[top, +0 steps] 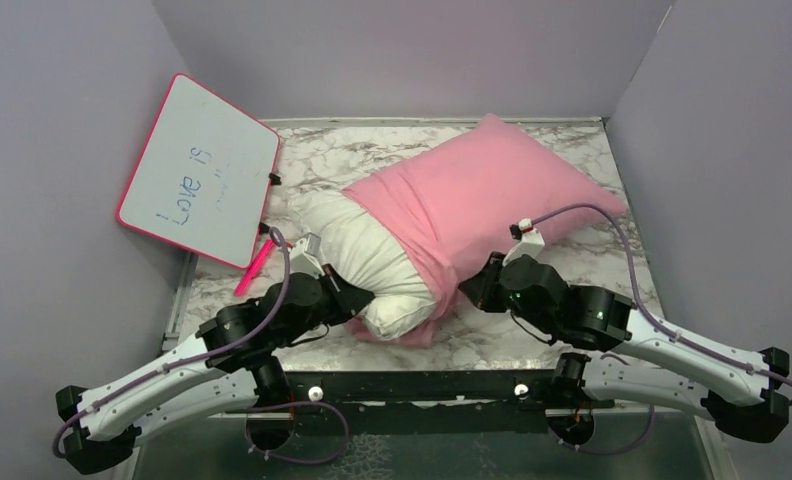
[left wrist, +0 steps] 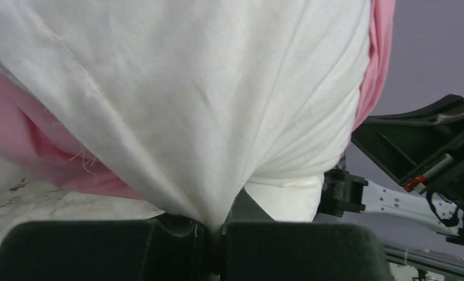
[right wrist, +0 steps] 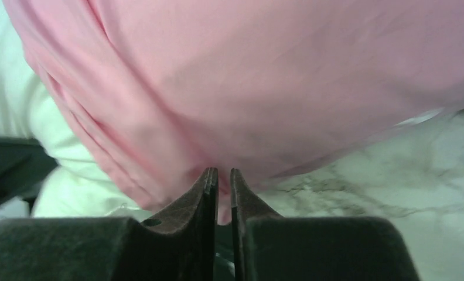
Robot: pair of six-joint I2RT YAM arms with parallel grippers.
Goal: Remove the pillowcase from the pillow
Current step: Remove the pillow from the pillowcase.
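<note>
Marble table (top: 372, 150): pink pillowcase (top: 482, 195) half off white pillow (top: 372, 262).

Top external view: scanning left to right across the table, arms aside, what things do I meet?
Pink-framed rectangular whiteboard → bare white end of the plump pillow → thin pink fabric pillowcase covering the rest of it.
</note>
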